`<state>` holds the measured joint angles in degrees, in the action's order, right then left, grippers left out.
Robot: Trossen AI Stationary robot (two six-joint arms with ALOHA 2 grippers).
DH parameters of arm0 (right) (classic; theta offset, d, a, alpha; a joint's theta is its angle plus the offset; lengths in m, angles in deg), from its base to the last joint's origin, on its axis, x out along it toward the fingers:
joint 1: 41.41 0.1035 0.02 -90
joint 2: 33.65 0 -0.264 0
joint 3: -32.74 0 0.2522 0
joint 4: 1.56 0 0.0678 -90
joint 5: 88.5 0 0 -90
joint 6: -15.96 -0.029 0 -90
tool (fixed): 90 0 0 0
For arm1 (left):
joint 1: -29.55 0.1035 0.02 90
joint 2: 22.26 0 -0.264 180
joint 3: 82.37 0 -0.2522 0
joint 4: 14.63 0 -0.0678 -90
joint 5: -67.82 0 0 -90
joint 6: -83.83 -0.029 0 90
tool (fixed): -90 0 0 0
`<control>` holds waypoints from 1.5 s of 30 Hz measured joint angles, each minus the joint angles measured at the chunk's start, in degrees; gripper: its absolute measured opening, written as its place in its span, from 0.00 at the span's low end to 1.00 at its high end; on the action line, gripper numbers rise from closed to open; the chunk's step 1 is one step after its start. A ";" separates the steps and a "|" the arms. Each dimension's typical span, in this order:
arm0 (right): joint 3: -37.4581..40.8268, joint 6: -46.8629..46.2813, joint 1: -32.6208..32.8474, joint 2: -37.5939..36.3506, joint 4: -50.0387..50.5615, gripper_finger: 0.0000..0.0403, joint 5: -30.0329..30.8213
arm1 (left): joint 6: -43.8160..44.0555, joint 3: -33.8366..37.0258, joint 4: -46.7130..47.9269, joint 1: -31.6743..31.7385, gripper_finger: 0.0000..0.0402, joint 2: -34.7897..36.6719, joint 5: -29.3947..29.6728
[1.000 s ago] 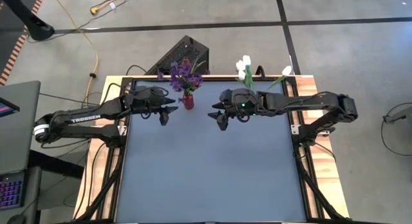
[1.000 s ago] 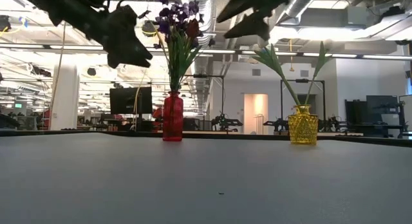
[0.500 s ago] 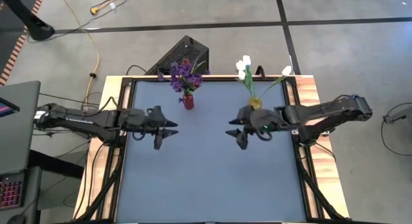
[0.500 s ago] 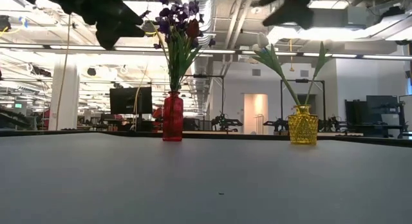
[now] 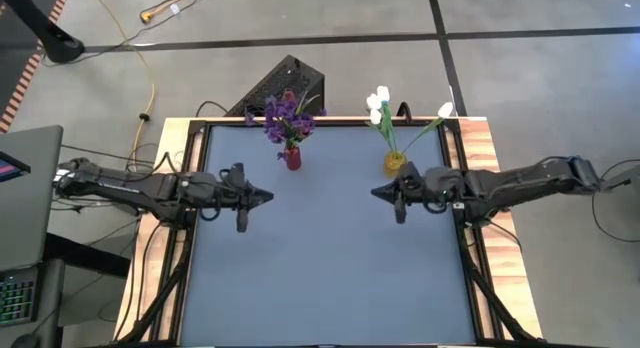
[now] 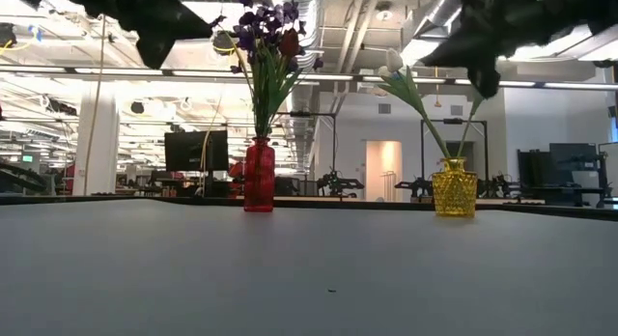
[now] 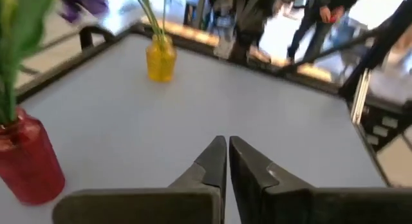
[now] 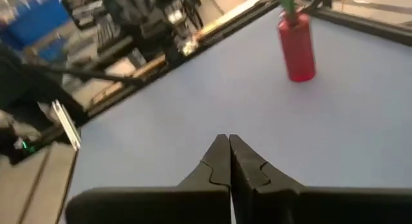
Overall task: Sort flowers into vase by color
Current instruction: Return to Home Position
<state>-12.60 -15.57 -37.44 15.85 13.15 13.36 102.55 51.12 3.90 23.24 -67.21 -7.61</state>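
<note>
The purple flowers (image 5: 285, 119) and a red flower (image 6: 289, 42) stand in the red vase (image 5: 292, 158) near the back edge of the desk (image 5: 320, 273). The white flowers (image 5: 378, 101) stand in the yellow vase (image 5: 395, 163), apart from it. The left tool (image 5: 265, 197) and the right tool (image 5: 377, 193) hang above the desk, one at each side, both with fingers pressed together and holding nothing.

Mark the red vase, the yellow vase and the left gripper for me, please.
red vase (image 6: 259, 177), low view, middle of the glass body.
yellow vase (image 6: 454, 189), low view, middle of the textured body.
left gripper (image 7: 227, 141), left wrist view, between its closed fingertips.
</note>
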 joint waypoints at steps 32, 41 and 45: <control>27.48 7.62 -21.82 -29.62 -7.20 0.05 -18.22 | 8.83 24.69 -1.55 12.46 0.00 39.05 -5.31; 27.50 10.99 -25.40 -32.08 -1.70 0.05 -19.17 | 9.53 24.72 3.73 12.46 0.00 40.24 -3.83; 27.80 12.42 -27.50 -32.01 -2.38 0.05 -19.20 | 9.45 24.91 3.37 12.46 0.00 40.24 -3.33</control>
<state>15.20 -3.15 -64.94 -16.16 10.77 -5.84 112.00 76.03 7.27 35.70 -26.97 -10.93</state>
